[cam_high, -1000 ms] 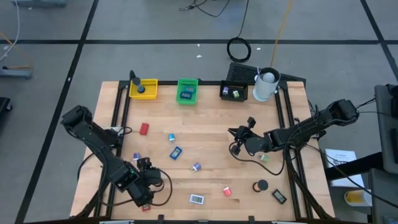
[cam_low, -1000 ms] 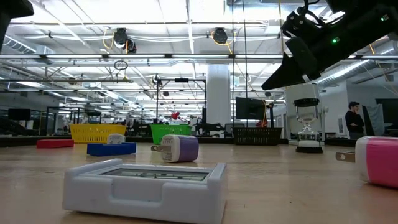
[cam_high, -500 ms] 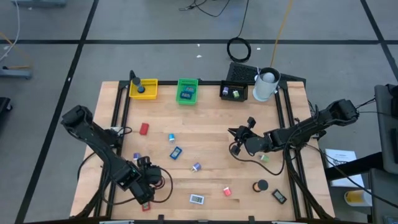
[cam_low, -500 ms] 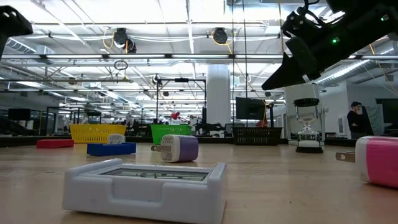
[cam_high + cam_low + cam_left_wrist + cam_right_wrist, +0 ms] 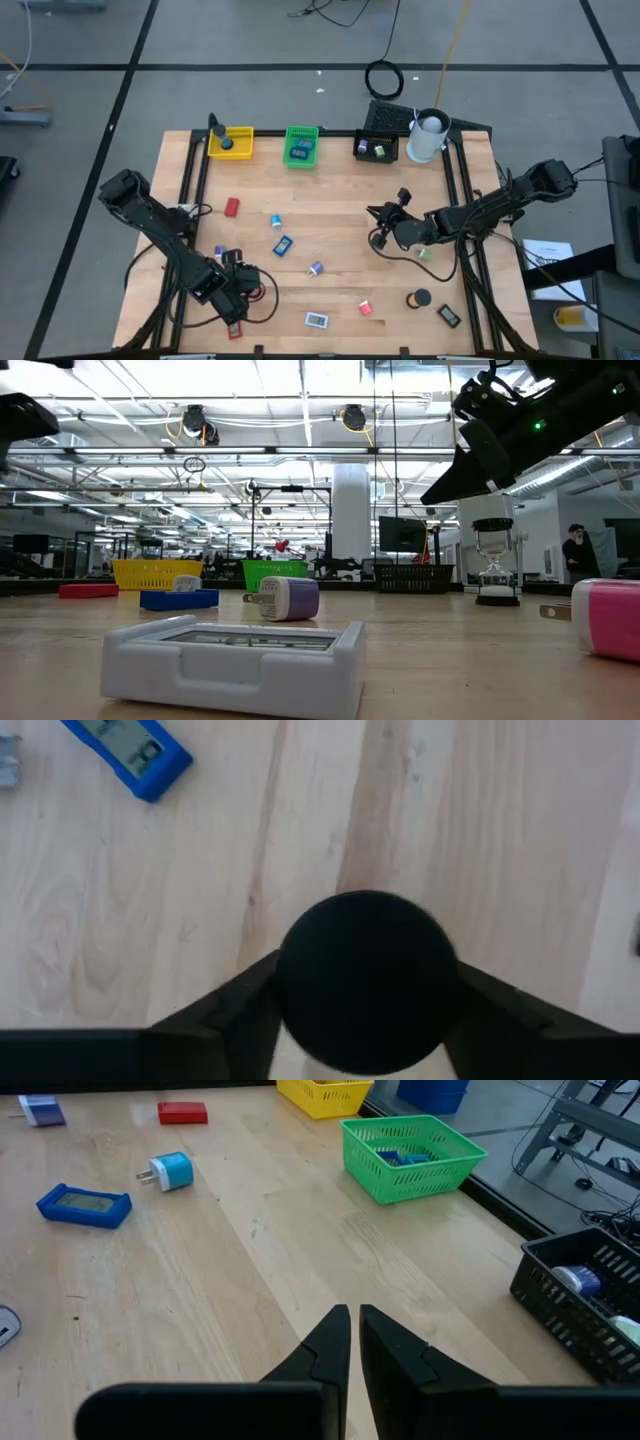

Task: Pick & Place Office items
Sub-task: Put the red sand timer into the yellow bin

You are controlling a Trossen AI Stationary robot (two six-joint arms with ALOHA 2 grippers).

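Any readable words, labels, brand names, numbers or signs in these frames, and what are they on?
None can be read.
Blue flat piece: its grey display panel carries marks, too blurred to read.
White flat piece: a display window on top, nothing legible.
Trays, white cup, arms: no visible lettering.

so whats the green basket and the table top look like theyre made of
Green basket: probably moulded plastic, going by its bright uniform colour and open lattice walls with a slight sheen. Table top: looks like pale wood, perhaps butcher block, with visible grain and seams between strips; finish appears smooth and matte.
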